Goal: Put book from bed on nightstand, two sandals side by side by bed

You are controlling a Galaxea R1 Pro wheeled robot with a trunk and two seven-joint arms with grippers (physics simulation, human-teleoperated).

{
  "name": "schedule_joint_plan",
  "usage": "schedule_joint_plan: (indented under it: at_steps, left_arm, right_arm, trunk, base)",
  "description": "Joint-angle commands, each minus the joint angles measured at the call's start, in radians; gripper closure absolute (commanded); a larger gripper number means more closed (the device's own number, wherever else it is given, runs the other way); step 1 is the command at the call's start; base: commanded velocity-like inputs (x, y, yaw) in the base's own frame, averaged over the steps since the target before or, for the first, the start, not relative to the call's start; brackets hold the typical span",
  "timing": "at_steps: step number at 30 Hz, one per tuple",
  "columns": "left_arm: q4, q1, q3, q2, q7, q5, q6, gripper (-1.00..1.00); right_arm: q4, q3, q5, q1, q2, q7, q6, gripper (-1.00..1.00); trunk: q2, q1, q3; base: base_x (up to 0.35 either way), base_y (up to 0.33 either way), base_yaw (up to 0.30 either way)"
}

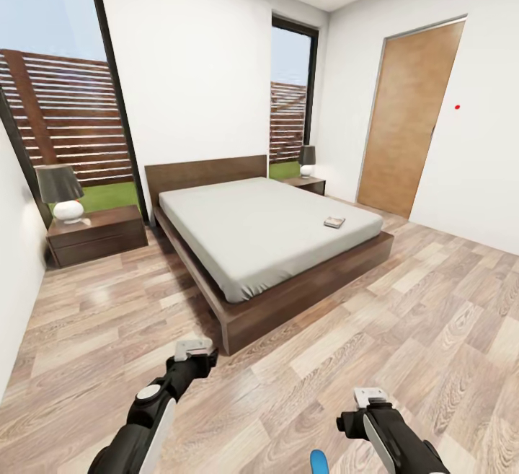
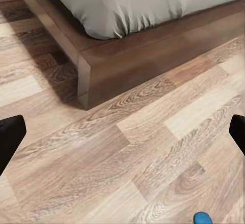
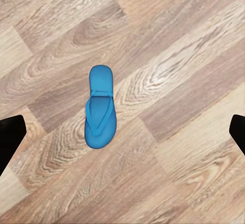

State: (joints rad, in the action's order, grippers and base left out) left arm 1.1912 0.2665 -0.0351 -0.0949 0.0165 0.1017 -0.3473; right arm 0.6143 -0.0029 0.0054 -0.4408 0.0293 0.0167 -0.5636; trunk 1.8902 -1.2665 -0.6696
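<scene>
on the far right part of the bed (image 1: 274,236) lies the book (image 1: 334,222), while one blue sandal (image 3: 100,109) rests flat on the floor (image 1: 404,308) beneath my right tool (image 3: 122,132), both it and my left tool (image 2: 122,134) spread open and empty.

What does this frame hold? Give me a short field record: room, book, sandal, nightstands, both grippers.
room: bedroom, wood-plank floor, closed wooden door
bed: off-white mattress, dark frame
book: lying on the mattress, near its foot-end edge
sandal: blue, flat on the floor, below the right gripper
nightstands: one each side of the headboard, each with a lamp
left gripper: open, empty
right gripper: open, empty
</scene>
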Motion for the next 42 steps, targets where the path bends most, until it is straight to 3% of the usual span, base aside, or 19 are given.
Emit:
schedule_joint_plan:
  at_steps: [1,10,14,42]
  left_arm:
    - [0.001,0.000,-0.002,0.000,0.001,0.010,-0.006,-1.00]
    - [-0.001,-0.002,-0.035,-0.003,0.005,0.012,-0.009,-1.00]
    - [-0.047,-0.003,-0.043,-0.004,0.011,0.015,-0.006,-1.00]
    - [-0.059,-0.003,-0.045,-0.003,0.014,0.015,-0.006,-1.00]
  right_arm:
    - [0.002,0.000,0.000,0.000,0.000,0.002,-0.005,-1.00]
    - [-0.006,0.001,0.001,-0.001,0.000,0.002,-0.004,-1.00]
    - [-0.006,0.004,0.001,0.000,0.000,0.001,-0.004,-1.00]
    - [-0.004,0.000,0.000,0.000,0.002,0.000,-0.004,-1.00]
  trunk:
    - [0.008,-0.004,-0.004]
    - [0.071,-0.038,-0.032]
    - [0.099,-0.054,-0.045]
    - [0.295,-0.161,-0.133]
  base:
    - [0.000,0.000,0.000]
    - [0.000,0.000,0.000]
    - [0.000,0.000,0.000]
    - [0.000,0.000,0.000]
